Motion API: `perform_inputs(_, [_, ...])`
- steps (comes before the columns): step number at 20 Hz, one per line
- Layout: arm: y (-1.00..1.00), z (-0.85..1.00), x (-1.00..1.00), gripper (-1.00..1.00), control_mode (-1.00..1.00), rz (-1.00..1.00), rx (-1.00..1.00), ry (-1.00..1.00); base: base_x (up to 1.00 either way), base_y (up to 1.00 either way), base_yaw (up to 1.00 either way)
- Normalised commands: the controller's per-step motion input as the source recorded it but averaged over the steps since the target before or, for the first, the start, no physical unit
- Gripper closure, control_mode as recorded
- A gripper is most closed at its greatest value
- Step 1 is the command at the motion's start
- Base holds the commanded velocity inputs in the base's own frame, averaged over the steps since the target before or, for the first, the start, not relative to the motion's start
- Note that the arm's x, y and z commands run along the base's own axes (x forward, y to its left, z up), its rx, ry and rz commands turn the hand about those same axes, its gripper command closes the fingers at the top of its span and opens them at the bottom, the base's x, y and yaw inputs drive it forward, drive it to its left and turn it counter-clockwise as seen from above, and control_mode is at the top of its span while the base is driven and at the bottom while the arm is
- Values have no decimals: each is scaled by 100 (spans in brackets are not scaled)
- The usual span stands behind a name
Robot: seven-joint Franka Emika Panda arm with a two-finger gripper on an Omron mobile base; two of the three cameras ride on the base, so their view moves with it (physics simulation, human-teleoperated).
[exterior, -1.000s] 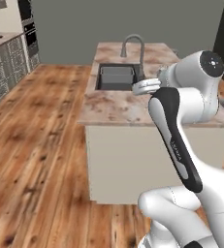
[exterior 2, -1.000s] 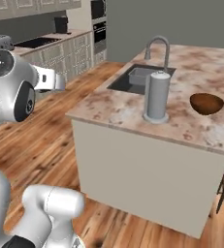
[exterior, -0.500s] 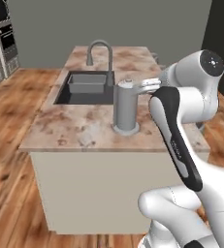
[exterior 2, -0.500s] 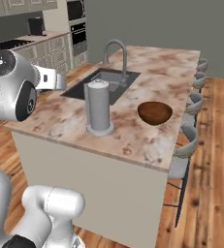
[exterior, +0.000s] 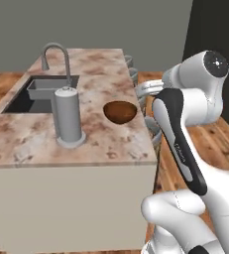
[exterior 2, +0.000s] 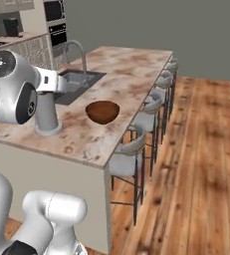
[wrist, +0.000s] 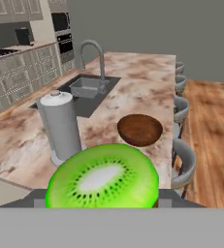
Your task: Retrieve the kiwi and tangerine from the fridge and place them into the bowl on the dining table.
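Observation:
A kiwi [wrist: 104,180] with its bright green cut face towards the camera sits at the bottom of the hand view, and my gripper [exterior: 145,89] is shut on it. The hand hovers just off the right edge of the dining table [exterior: 103,144], beside and slightly above the glossy dark-brown bowl [exterior: 120,111], which stands empty near that edge. From the right base view, the bowl [exterior 2: 102,111] is to the right of my hand [exterior 2: 57,82]. The hand view has the bowl [wrist: 140,130] just beyond the kiwi. The tangerine and the fridge are out of view.
A tall grey cylinder [exterior: 68,116] stands on the table left of the bowl. Behind it are the dark inset sink [exterior: 36,94] and curved tap [exterior: 56,54]. Grey stools [exterior 2: 136,144] line the table's right side, with open wood floor [exterior 2: 201,149] beyond.
The whole scene has shifted as the base drove along the island: cylinder and bowl slid leftwards and closer. The arm's pose and its grip on the kiwi look unchanged.

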Motion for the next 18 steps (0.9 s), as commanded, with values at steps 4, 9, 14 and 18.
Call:
perform_inputs(4, [0,0,0,100,100,0,0,0,-2,-100,-19])
perform_inputs(9, [0,0,0,100,100,0,0,0,13,-100,-10])
perform_inputs(14, [0,0,0,100,100,0,0,0,31,-100,5])
perform_inputs(18, [0,0,0,100,100,0,0,0,36,-96,30])
